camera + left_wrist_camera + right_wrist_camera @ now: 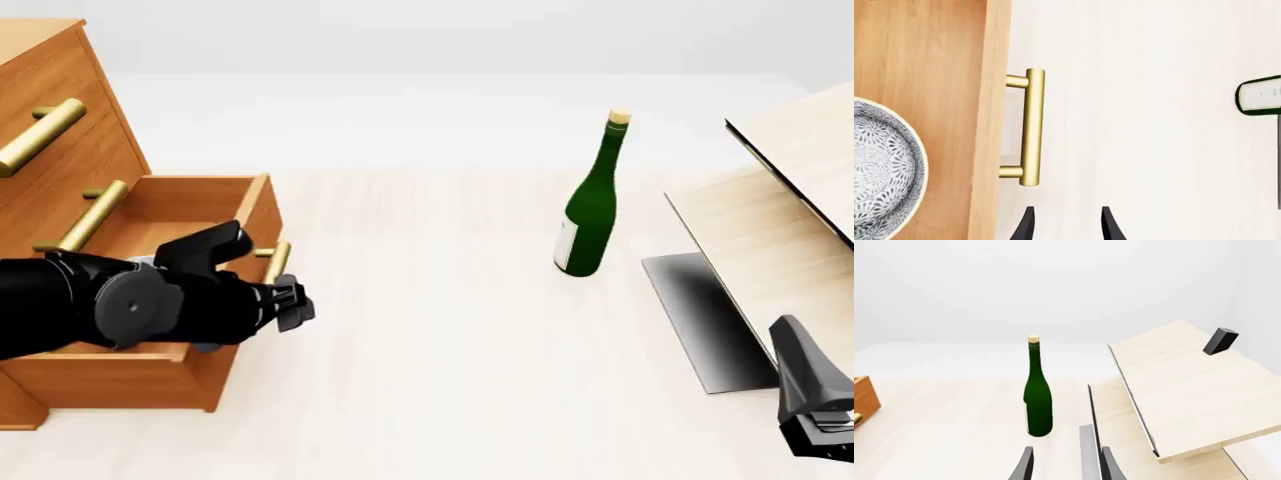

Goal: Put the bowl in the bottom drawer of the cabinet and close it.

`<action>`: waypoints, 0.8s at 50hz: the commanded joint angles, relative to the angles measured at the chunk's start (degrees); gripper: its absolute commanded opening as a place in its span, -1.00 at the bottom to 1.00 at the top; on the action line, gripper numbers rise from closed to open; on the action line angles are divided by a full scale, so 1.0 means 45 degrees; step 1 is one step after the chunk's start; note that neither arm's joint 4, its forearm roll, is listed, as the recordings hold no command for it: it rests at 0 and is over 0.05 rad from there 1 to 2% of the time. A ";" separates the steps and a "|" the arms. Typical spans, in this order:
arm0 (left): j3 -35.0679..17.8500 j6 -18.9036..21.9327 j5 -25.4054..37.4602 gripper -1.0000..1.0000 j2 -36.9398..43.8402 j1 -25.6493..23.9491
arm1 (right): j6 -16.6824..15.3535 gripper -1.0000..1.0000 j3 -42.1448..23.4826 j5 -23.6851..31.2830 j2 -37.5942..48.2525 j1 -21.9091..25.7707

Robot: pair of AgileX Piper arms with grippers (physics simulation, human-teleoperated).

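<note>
The cabinet (60,130) stands at about nine o'clock in the front view, on the pale table (441,330). Its bottom drawer (160,370) is pulled well out toward the arms. The left wrist view shows the bowl (884,165) already lying inside that drawer, near the front wall. So what remains, as I judge it, is the closing.

To the right, at about three o'clock, a pale plywood structure (774,230) leans over a dark panel. The green bottle (587,200) stands upright near the table's middle, around one o'clock, well apart from the cabinet. Neither lies in the path of the push.

The left gripper (287,305) hangs just in front of the drawer's face. Its jaws are released and empty, with a clear gap between the fingers (1026,225). The brass handle (1029,127) sits just beyond the fingertips, apart from them.

To close well, I would bring the fingers flat against the drawer front or the bar, at mid-width. Then I would press straight along the runners toward the cabinet. An off-centre push might skew the box and jam it.

The right gripper (1066,465) waits at about four o'clock, jaws parted, holding nothing.
</note>
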 commanded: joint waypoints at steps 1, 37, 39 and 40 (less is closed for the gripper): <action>0.0347 0.0290 -0.0305 1.00 0.1734 0.1925 | 0.0001 1.00 0.0000 0.0000 0.0000 0.0002; 0.0198 0.4642 -0.0218 1.00 0.2166 0.6218 | 0.0005 1.00 0.0000 0.0000 0.0001 0.0007; 0.0197 0.4694 -0.0227 1.00 0.2181 0.6290 | 0.0000 1.00 0.0000 0.0001 0.0002 -0.0001; 0.0214 0.4772 -0.0232 1.00 0.2157 0.6388 | 0.0002 1.00 0.0000 0.0000 0.0000 -0.0001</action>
